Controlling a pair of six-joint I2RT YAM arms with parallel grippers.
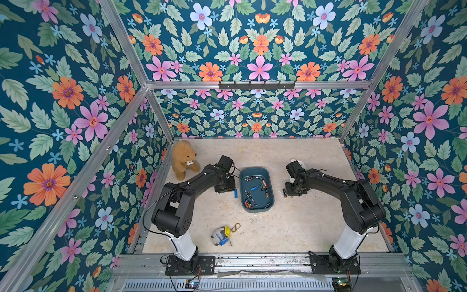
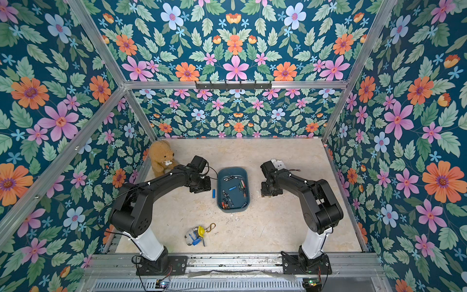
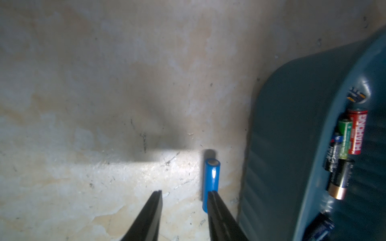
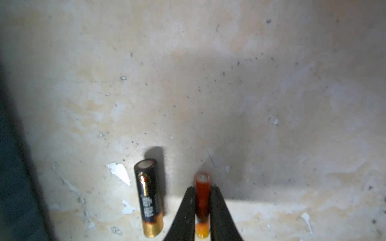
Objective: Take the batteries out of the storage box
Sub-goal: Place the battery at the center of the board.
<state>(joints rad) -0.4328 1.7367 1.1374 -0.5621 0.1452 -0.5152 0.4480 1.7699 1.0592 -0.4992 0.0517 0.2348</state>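
The teal storage box (image 1: 257, 210) (image 2: 233, 210) lies mid-table and holds several batteries (image 1: 264, 184) (image 3: 358, 133), among them a blue one (image 1: 254, 188). Just outside its left wall a blue battery (image 1: 236, 193) (image 3: 211, 179) lies on the table. My left gripper (image 3: 184, 192) hangs open over bare table, and that blue battery lies beside one finger, outside the jaws. To the right of the box my right gripper (image 4: 202, 188) is shut on an orange-red battery (image 4: 202, 180), low over the table. A black and gold battery (image 4: 149, 198) lies next to it.
A brown teddy bear (image 1: 182, 159) sits at the back left. A small keychain toy (image 1: 222, 235) lies near the front edge. A white object (image 1: 297, 161) shows behind the right wrist. Floral walls close in three sides.
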